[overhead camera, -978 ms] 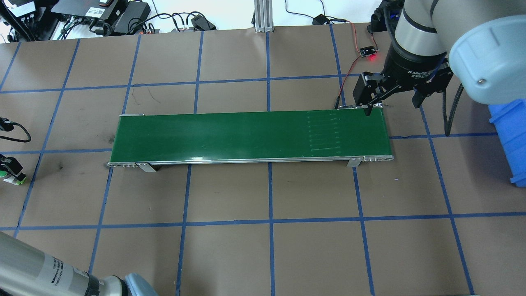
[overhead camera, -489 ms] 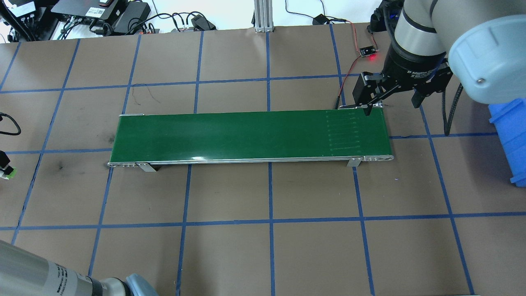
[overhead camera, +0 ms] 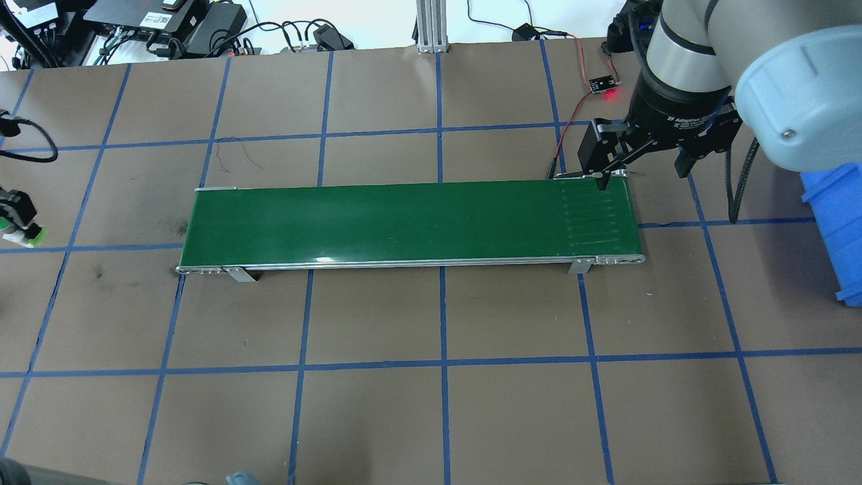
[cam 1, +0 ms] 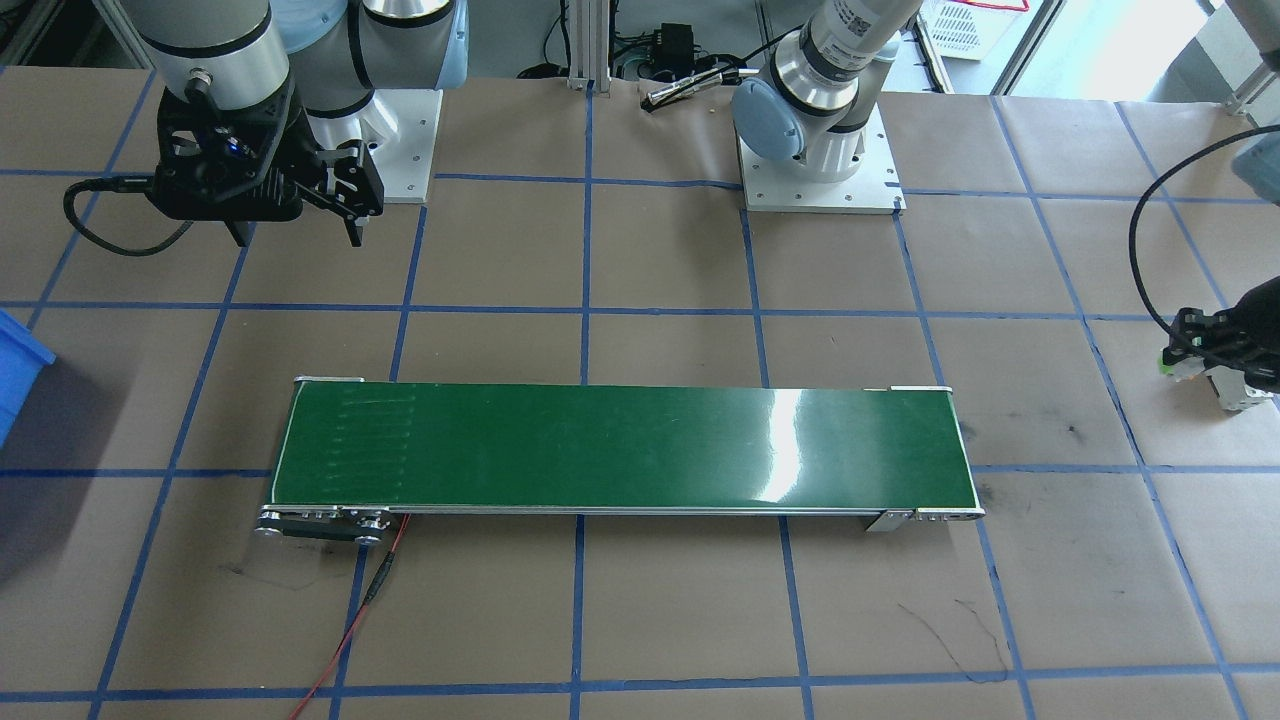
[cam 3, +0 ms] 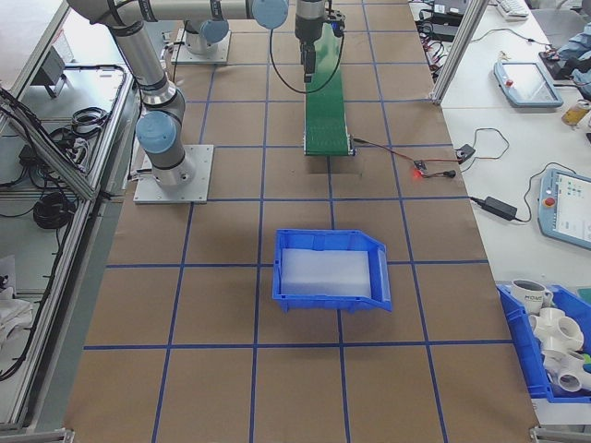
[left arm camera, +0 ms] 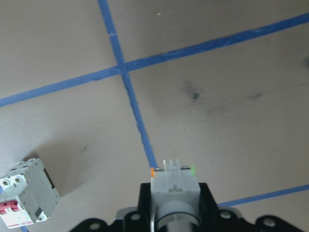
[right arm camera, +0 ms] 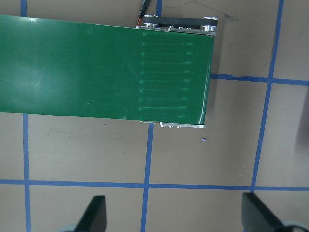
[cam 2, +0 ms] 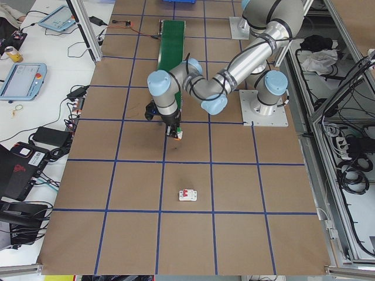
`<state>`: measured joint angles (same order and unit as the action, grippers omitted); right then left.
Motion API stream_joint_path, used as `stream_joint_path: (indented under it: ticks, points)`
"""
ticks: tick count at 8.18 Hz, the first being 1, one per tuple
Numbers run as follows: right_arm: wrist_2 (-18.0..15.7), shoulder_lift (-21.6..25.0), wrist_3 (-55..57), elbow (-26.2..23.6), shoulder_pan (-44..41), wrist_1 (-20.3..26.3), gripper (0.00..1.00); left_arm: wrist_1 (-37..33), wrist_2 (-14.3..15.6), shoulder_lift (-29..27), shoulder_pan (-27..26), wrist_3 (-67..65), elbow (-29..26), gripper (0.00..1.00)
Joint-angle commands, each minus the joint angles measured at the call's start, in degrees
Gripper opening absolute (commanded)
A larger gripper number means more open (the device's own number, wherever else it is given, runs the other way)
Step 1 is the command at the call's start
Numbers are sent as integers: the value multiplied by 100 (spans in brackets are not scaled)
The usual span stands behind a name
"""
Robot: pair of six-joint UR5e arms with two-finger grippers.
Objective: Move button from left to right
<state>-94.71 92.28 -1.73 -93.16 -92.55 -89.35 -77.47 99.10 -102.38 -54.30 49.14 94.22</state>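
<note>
The button (left arm camera: 174, 182), grey-white with a green cap, is clamped in my left gripper (left arm camera: 174, 200), which is shut on it well above the brown table. In the overhead view this gripper (overhead camera: 17, 217) and the button (overhead camera: 25, 234) sit at the far left edge, well left of the green conveyor belt (overhead camera: 404, 222). The front view puts the button (cam 1: 1182, 366) at its right edge. My right gripper (overhead camera: 643, 167) hangs open and empty over the belt's right end; its fingers (right arm camera: 94, 215) frame bare table just beyond the belt (right arm camera: 96, 67).
A white circuit breaker with a red mark (left arm camera: 24, 203) lies on the table close to the held button, and shows again (cam 2: 187, 195) in the left side view. A blue bin (cam 3: 331, 268) stands beyond the belt's right end. A small board with a red light (overhead camera: 604, 86) and wires lie at the back right.
My left gripper has carried the button toward the far side along the table's left edge, and its forearm has left the bottom-left corner. The faint stripes on the belt have shifted right.
</note>
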Motion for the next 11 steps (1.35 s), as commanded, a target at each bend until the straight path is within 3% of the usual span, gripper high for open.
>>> stream_joint_path:
  ticks: [1,2,5,11]
  points:
    - [5,-9,-3,0,0,-3,100,-198,-546,306,-1211,-1304,17,0]
    - [5,-9,-3,0,0,-3,100,-207,-654,254,-1450,-2399,43,0]
    - [-4,-9,-3,0,0,-3,100,-128,-681,0,-1689,-3126,52,0]
    - [-4,-9,-20,0,0,5,100,136,-804,-739,-1856,-3279,52,0]
